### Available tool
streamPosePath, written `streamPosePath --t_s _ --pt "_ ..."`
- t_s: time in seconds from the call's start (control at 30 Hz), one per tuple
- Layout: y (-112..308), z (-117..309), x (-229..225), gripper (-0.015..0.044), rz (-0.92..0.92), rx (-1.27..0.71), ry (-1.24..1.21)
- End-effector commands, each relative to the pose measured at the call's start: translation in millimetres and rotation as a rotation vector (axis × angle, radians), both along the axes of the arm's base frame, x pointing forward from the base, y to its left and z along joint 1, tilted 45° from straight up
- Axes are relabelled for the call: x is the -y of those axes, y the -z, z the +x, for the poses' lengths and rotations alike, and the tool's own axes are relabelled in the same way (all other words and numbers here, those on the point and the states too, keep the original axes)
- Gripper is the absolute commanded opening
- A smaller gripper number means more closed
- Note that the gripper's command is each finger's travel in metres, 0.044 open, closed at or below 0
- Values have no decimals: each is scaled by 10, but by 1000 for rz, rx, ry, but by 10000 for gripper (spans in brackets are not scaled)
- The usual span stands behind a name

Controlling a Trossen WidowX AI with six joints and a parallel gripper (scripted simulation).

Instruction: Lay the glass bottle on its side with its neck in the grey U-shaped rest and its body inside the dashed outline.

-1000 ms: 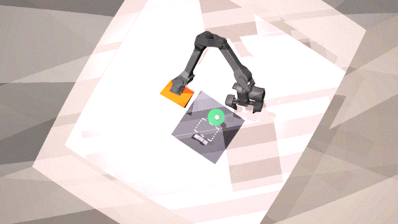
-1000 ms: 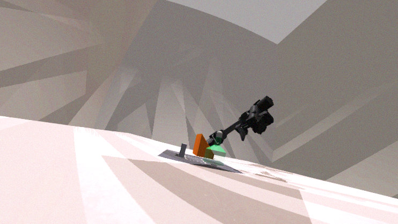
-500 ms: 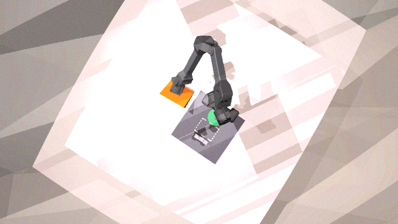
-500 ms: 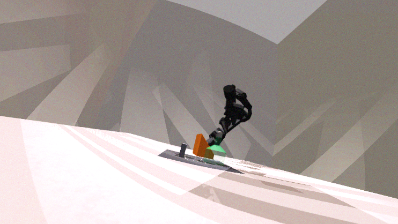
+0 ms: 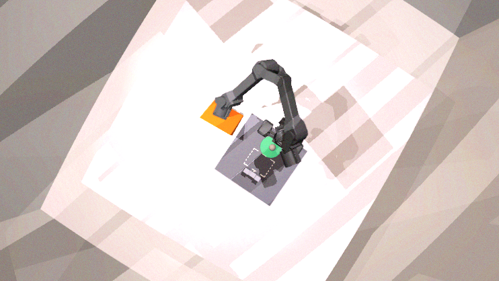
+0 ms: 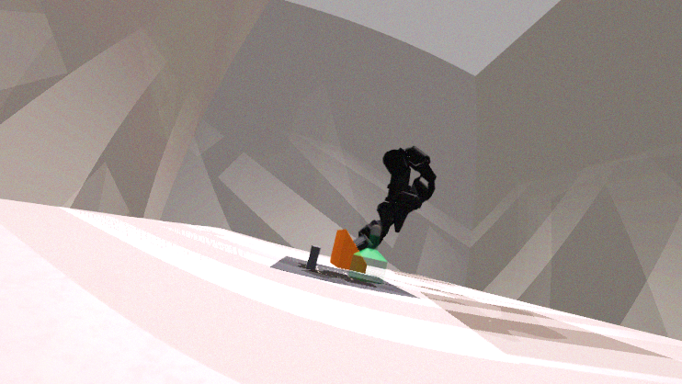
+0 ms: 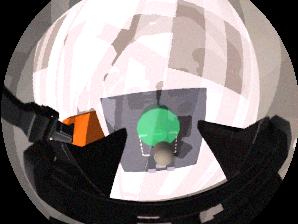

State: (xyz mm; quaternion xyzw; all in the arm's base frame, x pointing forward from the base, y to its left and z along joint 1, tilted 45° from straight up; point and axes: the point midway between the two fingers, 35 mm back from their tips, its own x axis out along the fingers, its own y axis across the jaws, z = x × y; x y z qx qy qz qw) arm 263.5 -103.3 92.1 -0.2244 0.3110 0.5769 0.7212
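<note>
The fingers of the gripper (image 5: pixel 278 142) (image 6: pixel 392 219) (image 7: pixel 162 127) are standing widely spread, with nothing being pinched between them. In the wrist view, their dark tips are flanking the glass bottle (image 5: pixel 267 149) (image 6: pixel 370 262) (image 7: pixel 157 124), which is appearing in the gap; whether either finger is touching the glass cannot be told. The bottle is standing upright on its base, its green shoulder narrowing to a neck topped by a round, grey-brown end (image 5: pixel 272 147) (image 7: pixel 163 154). It is occupying the grey mat (image 5: pixel 228 164) (image 6: pixel 401 289) (image 7: pixel 116 115), its base beside the dashed outline (image 5: pixel 269 169) (image 7: pixel 176 145) rather than lying within it. The grey U-shaped rest (image 5: pixel 251 175) (image 6: pixel 312 257) (image 7: pixel 152 170) is rising from the mat at the outline's far side from the bottle, and is bearing no neck. Farther out, the dark arm (image 5: pixel 288 97) (image 6: pixel 398 169) (image 7: pixel 37 120) is arching high, its foot overlapping the orange block (image 5: pixel 228 125) (image 6: pixel 341 253) (image 7: pixel 90 129) in the top view. The block is sitting near the mat, just off its edge.
</note>
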Motion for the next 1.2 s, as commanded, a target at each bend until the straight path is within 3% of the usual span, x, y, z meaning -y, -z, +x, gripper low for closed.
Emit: streamPosePath --t_s 0.0,0.9,1.17 --pt "27 -3 22 440 -2 -5 -13" --pt "315 -85 304 440 -4 -5 -13" --pt "315 -85 304 230 -4 -5 -13"
